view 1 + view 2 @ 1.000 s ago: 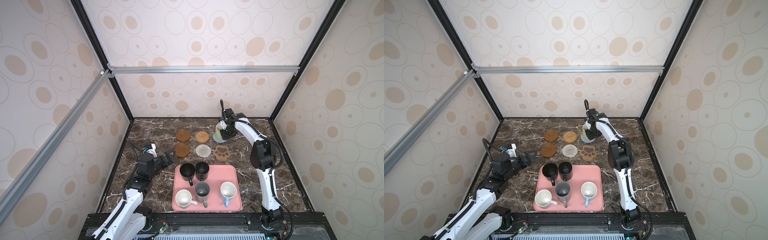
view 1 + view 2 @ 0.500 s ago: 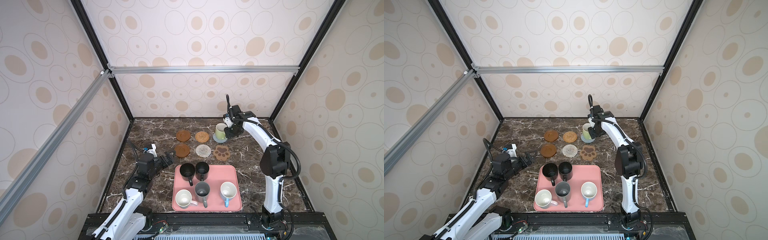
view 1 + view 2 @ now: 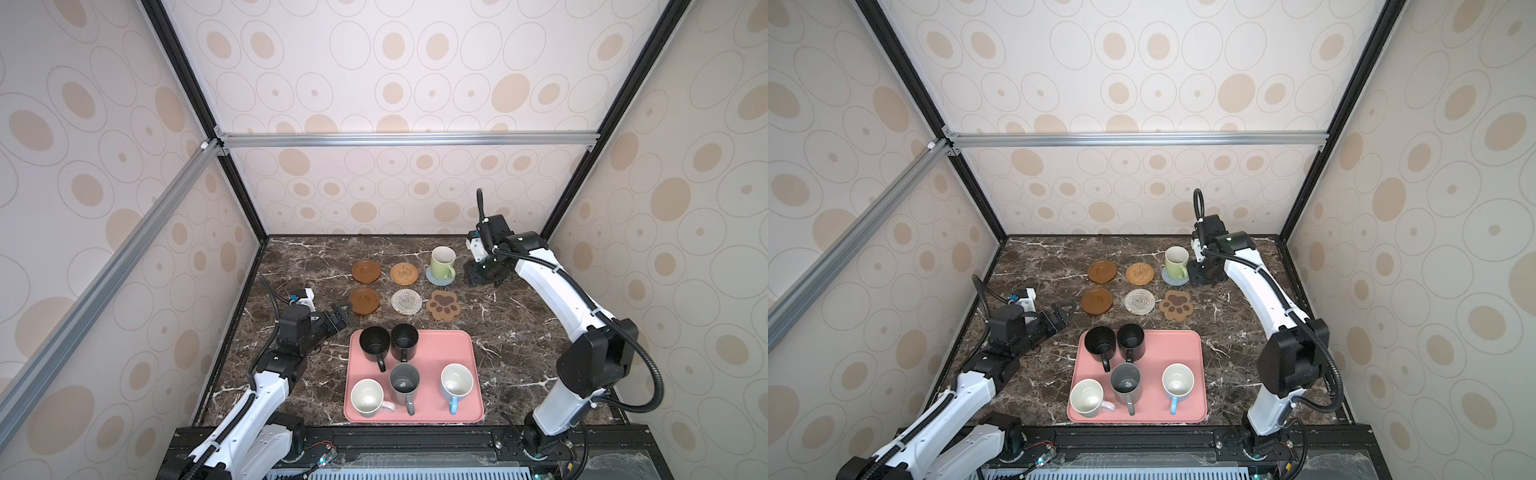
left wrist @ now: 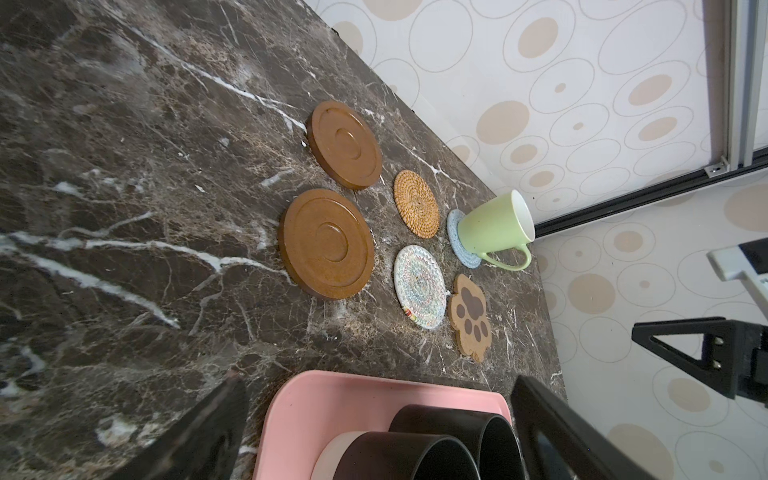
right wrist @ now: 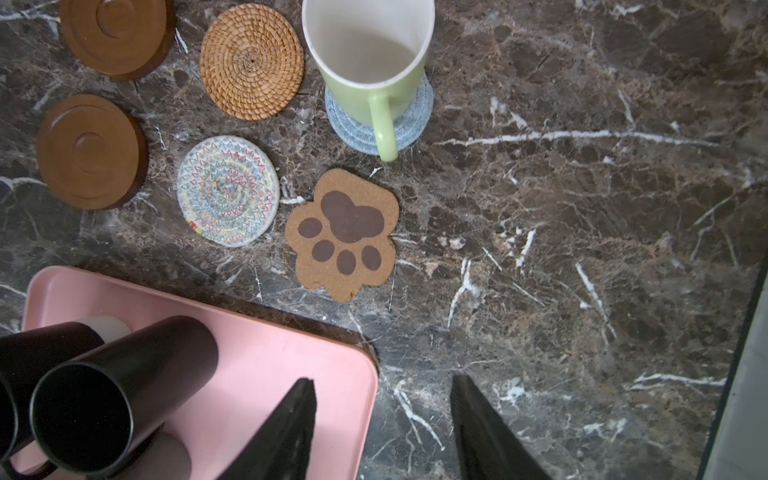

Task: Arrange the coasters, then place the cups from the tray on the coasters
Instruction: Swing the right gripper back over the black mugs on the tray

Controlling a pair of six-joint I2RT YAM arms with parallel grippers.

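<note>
My left tool stands wide open and empty beside the near wooden coaster. Five mugs stand on the tray (all upright). The light green mug sits on the blue-grey coaster; my right tool, parted and empty, stands just right, clear of it.

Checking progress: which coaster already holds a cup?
The blue-grey woven coaster at the back row's right end; it alone is covered, by the light green mug.
</note>
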